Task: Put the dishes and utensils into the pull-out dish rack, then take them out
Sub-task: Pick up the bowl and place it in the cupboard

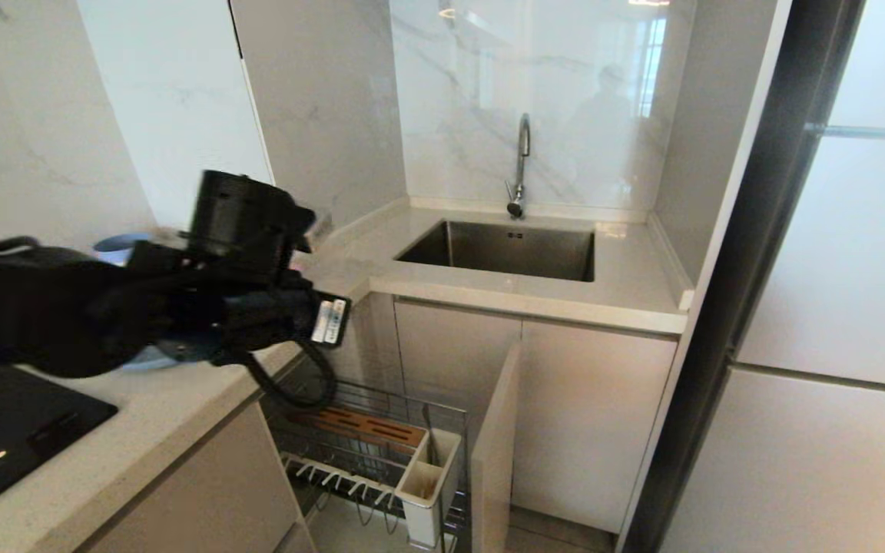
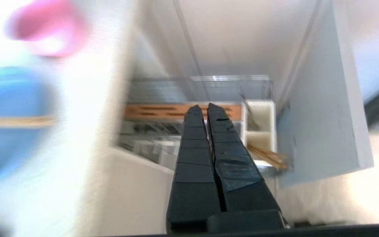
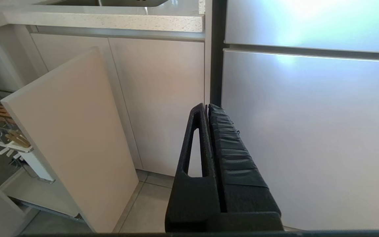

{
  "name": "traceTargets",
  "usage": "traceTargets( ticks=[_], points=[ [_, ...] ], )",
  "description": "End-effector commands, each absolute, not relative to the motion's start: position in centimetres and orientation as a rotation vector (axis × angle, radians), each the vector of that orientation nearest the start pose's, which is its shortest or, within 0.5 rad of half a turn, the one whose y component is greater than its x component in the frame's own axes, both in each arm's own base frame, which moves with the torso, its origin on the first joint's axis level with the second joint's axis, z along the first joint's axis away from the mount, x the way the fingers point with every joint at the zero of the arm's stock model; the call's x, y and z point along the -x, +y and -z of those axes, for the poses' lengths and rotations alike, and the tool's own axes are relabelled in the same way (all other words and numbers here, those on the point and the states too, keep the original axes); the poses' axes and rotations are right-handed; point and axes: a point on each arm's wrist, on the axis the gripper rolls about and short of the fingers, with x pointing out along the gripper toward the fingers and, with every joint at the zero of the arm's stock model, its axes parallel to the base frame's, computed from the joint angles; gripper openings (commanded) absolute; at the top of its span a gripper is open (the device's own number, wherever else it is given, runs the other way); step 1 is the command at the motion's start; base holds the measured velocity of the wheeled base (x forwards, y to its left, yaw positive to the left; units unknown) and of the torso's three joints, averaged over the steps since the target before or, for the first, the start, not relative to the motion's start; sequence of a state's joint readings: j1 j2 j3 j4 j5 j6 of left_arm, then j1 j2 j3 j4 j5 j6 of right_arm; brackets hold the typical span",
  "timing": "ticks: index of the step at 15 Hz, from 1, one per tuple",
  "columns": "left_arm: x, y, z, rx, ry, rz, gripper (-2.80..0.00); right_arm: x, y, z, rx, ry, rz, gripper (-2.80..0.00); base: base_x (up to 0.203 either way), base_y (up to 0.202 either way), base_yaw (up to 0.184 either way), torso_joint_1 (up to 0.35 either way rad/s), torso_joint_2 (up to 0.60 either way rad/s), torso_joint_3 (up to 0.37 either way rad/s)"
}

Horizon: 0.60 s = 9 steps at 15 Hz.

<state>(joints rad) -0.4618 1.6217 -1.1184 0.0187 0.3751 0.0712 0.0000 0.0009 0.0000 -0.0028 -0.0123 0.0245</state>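
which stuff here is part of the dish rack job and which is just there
Part of the job:
pull-out dish rack
white utensil box
chopsticks
blue plate
pink bowl
left pincer

Just there:
sink
faucet
cooktop

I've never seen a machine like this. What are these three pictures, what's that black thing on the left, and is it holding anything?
It is a two-armed kitchen robot. The wide picture comes from its head; the other two from cameras on its wrists. The black shape is its left arm, over the countertop. The left gripper has its fingers closed and empty, above the pull-out dish rack. Chopsticks sit in the white utensil box. A blue plate and pink bowl lie on the counter. The right gripper hangs closed beside the cabinets.
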Motion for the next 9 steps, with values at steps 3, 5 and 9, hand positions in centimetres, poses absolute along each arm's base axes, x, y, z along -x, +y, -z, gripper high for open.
traceTargets(
  ticks=[3, 5, 9],
  points=[
    [-17.7, -4.9, -28.5, -0.224, 0.258, 0.007, -2.8, 2.3, 0.0, -7.6, -0.025, -0.003, 0.012, -2.8, 0.0, 0.0, 0.0, 0.0, 0.0, 0.0],
    [-13.5, -1.6, -29.1, -0.225, 0.181, -0.077, -2.8, 2.3, 0.0, -7.6, -0.025, -0.003, 0.012, -2.8, 0.0, 0.0, 0.0, 0.0, 0.0, 0.0],
    [-5.0, 0.3, -25.5, -0.262, 0.081, -0.135, -2.8, 2.3, 0.0, -7.6, -0.025, -0.002, 0.012, -2.8, 0.0, 0.0, 0.0, 0.0, 0.0, 0.0]
  ],
)
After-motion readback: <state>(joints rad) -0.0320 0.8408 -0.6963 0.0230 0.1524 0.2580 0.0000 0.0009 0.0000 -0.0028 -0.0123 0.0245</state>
